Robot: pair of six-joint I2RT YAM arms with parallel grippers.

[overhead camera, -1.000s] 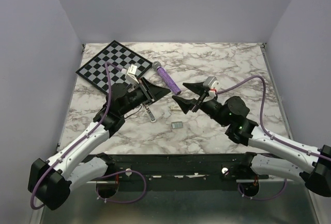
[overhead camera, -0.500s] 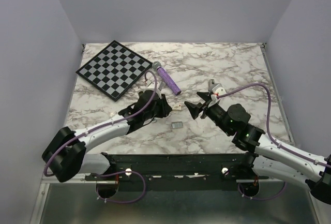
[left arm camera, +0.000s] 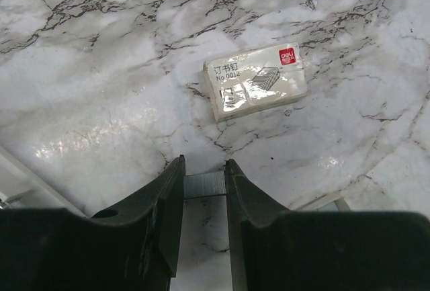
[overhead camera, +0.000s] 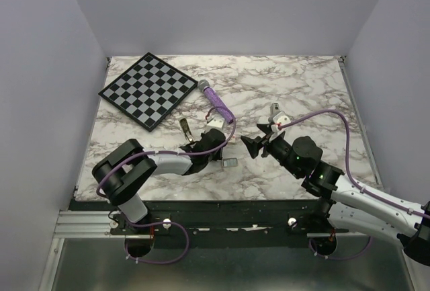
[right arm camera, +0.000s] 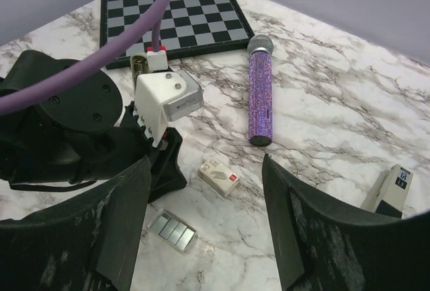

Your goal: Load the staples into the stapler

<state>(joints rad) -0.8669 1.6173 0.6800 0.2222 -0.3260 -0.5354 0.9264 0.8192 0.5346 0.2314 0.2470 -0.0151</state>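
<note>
We see the staples (right arm camera: 171, 229) lying flat on the marble table (overhead camera: 302, 82), close to its near edge and about midway along it, a small silver-grey block with its strips showing side by side. The left gripper (left arm camera: 203, 164) is low over that spot with its fingers narrowly apart. In its own wrist view a short grey strip of staples shows held between their tips, while the other two views show the block lying free on the table just beside the fingertips. The right gripper (right arm camera: 205, 158) faces the left one from the right side of the staples, its fingers spread wide and empty, well apart from the block. A small cream box (left arm camera: 255, 89) with a red logo and a printed picture of staples lies just beyond the block, toward the far edge. Farther that way lies a purple glitter microphone (overhead camera: 216, 103), and a black-and-grey checkerboard (overhead camera: 148, 89) fills the far left corner of the table.
</note>
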